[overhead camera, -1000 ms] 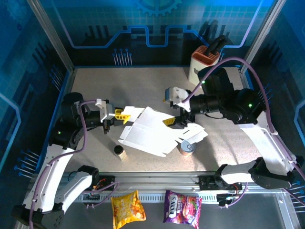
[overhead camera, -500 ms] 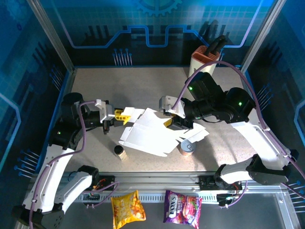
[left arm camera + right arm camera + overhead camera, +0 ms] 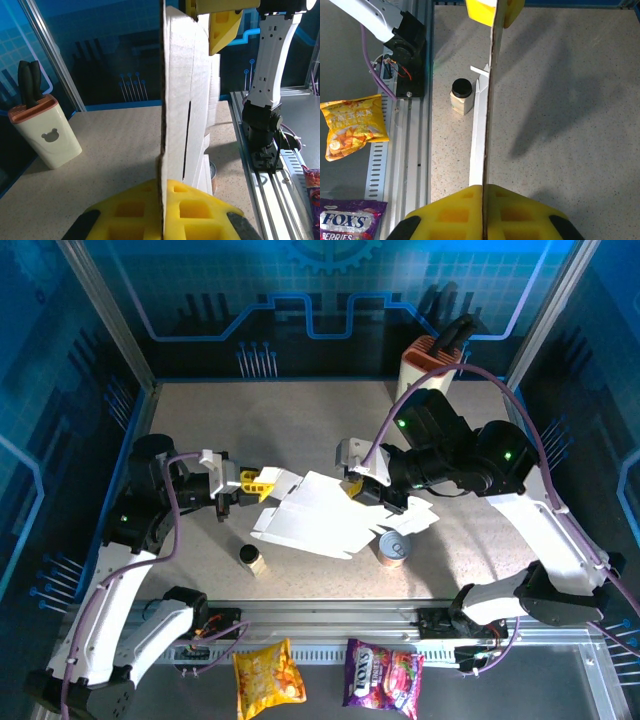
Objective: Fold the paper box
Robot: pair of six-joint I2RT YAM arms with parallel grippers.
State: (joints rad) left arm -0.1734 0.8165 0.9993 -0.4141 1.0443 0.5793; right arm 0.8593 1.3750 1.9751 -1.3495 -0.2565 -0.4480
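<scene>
Pinching opposite ends of the paper box (image 3: 305,515), both jaws see its thin edge from the wrists, while overhead its broad face runs lengthwise left-to-right behind the tin can (image 3: 392,548).

We take this for a robotics lab cell. A speckled table (image 3: 300,420) is fenced by aluminium posts (image 3: 105,315) and blue panels (image 3: 330,300) printed with circuit and gear patterns. A left arm (image 3: 110,590) and a right arm (image 3: 560,535), both trailing purple cables, are bolted to a slotted metal rail (image 3: 330,618) at the near edge. Household props are staged about: the paper box (image 3: 310,515), a knife block (image 3: 425,365), a tin can (image 3: 393,548) and two snack bags (image 3: 268,677).
</scene>
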